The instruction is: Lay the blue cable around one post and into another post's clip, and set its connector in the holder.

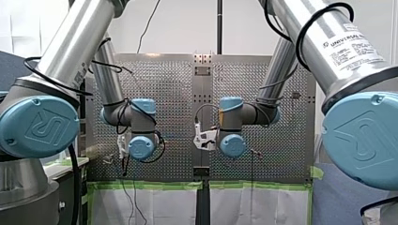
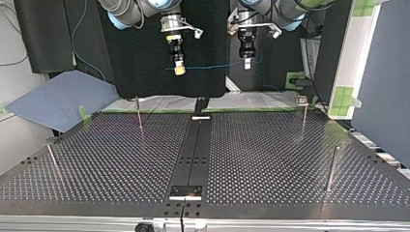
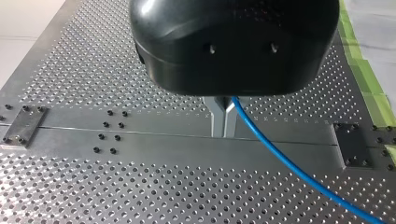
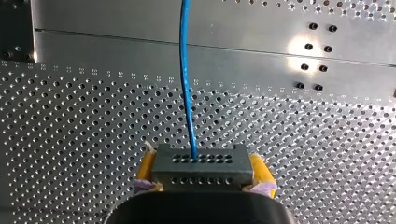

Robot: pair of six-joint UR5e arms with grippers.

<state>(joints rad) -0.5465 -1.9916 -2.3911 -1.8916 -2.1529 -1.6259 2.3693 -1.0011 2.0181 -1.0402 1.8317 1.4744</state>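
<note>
**Top view, nearest first.** A small mounting plate [image 2: 185, 191] lay at the near end of the central strip [image 2: 196, 145] of the perforated table [image 2: 270, 159]. Well out to either side of the strip stood the near-left post [image 2: 53, 163] and the near-right post [image 2: 331, 169]. Further along, the far-left post [image 2: 139, 113] and the far-right post [image 2: 303, 118] flanked the strip, the latter topped by a clip [image 2: 301, 100]. Beyond the strip's far end and raised above the table, my right gripper [image 2: 179, 71] pinched the connector [image 4: 201, 168] between its yellow pads [image 4: 259, 170]. My left gripper [image 2: 247, 65] had its metal fingers [image 3: 218, 116] pressed together on the blue cable [image 2: 212, 65]. The cable spanned the air between the two grippers, apart from every post.
</note>
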